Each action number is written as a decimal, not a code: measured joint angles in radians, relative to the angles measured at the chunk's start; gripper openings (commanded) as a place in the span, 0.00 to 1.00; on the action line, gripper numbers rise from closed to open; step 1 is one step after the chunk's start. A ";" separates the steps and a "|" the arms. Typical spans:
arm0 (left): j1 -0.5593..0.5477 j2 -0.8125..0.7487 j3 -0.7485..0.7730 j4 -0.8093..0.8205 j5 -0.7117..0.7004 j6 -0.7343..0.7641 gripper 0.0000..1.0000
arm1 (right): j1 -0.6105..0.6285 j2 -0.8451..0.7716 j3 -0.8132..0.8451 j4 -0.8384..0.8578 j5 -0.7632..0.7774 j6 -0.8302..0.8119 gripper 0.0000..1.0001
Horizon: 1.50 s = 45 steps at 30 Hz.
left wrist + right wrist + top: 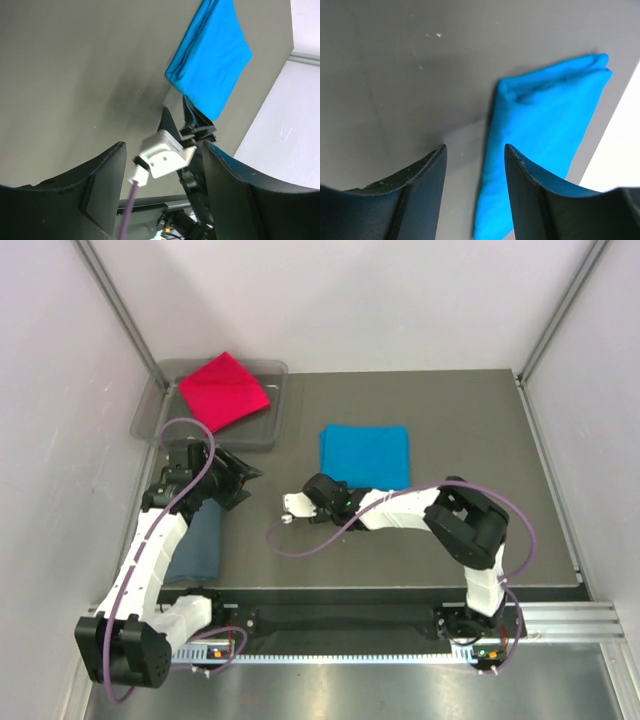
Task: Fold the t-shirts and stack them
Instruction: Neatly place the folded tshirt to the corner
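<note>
Right wrist, turquoise shirt (pixel 545 145), seemingly beyond gripper (pixel 475 150)

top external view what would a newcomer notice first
The crimson red t-shirt stands out first, folded in the clear tray at the far left. Then the turquoise t-shirt, folded mid-table, and a slate grey-blue t-shirt partly under the left arm at the near left.

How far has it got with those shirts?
All three look folded: the red t-shirt lies in the tray, the turquoise t-shirt on the table, the grey-blue t-shirt partly hidden under the left arm. Nothing is in hand: the left gripper and the right gripper are open and empty. Left to do: stacking, since the three shirts lie apart.
</note>
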State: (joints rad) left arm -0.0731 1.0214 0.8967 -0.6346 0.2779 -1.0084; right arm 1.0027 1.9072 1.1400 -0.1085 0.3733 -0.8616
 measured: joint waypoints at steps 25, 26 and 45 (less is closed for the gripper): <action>0.007 0.071 -0.141 0.133 0.206 -0.146 0.78 | -0.069 0.002 0.031 -0.077 -0.192 0.031 0.00; 0.007 0.074 -0.150 0.134 0.209 -0.150 0.78 | -0.069 -0.020 0.009 -0.078 -0.202 0.039 0.00; -0.396 0.237 -0.301 0.553 0.033 -0.355 0.96 | -0.062 -0.584 -0.350 -0.130 -0.332 0.199 0.00</action>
State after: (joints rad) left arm -0.4686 1.2579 0.5961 -0.0814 0.3107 -1.3636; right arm 0.9405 1.3231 0.7898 -0.2390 0.0414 -0.6628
